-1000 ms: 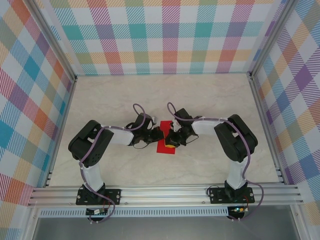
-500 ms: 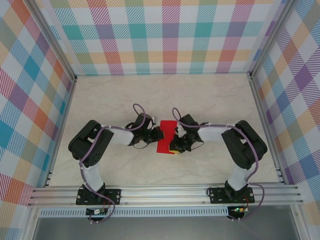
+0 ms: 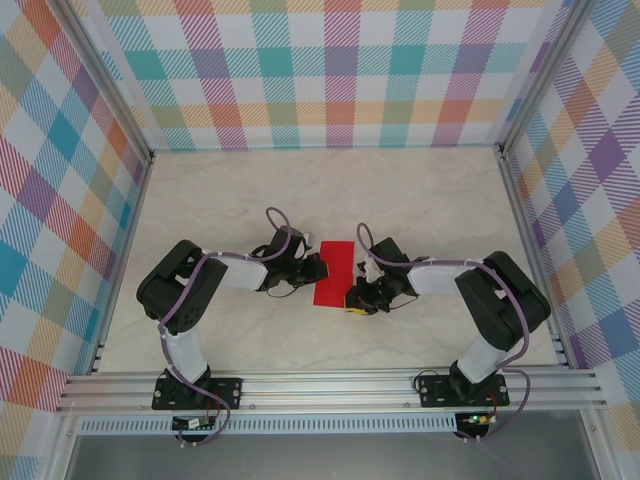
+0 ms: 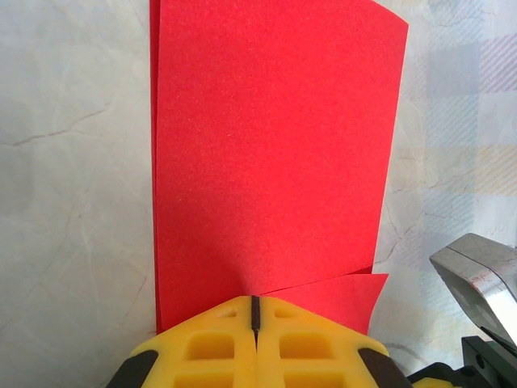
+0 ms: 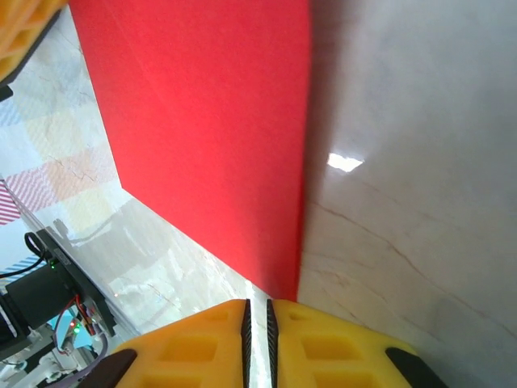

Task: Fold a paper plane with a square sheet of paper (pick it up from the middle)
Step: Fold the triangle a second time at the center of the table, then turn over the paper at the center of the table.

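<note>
The square sheet of paper point(image 3: 333, 272), folded double, lies at the middle of the table point(image 3: 420, 200). The left gripper point(image 4: 254, 311) pinches one edge. The right gripper point(image 5: 257, 311) is slightly parted beside a corner, holding nothing.

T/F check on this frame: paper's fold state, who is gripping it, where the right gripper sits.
1. The red paper is folded into more than one layer. True.
2. The left gripper is shut on the paper's edge. True.
3. The paper is already a pointed dart. False: its outline is roughly rectangular.
4. The right gripper sits over the paper's middle. False: it is beside one corner of the paper.
</note>
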Controlling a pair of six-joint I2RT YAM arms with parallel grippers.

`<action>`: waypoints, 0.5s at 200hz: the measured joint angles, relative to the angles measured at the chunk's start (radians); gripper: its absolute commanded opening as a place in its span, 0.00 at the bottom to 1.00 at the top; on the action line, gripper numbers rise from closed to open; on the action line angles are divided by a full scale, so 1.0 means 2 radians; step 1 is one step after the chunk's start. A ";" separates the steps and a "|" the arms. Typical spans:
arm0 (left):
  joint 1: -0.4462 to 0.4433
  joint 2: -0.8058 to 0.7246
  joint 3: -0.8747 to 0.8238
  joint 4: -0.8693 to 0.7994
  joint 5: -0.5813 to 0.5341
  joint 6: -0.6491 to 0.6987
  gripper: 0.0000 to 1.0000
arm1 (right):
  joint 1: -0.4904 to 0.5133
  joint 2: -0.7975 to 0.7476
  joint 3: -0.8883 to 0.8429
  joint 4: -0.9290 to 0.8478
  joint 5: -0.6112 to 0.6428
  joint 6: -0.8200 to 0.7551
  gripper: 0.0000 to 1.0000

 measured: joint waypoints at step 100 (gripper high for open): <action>0.000 0.000 0.003 -0.004 0.000 -0.007 0.01 | -0.018 0.007 0.099 -0.055 0.103 0.003 0.46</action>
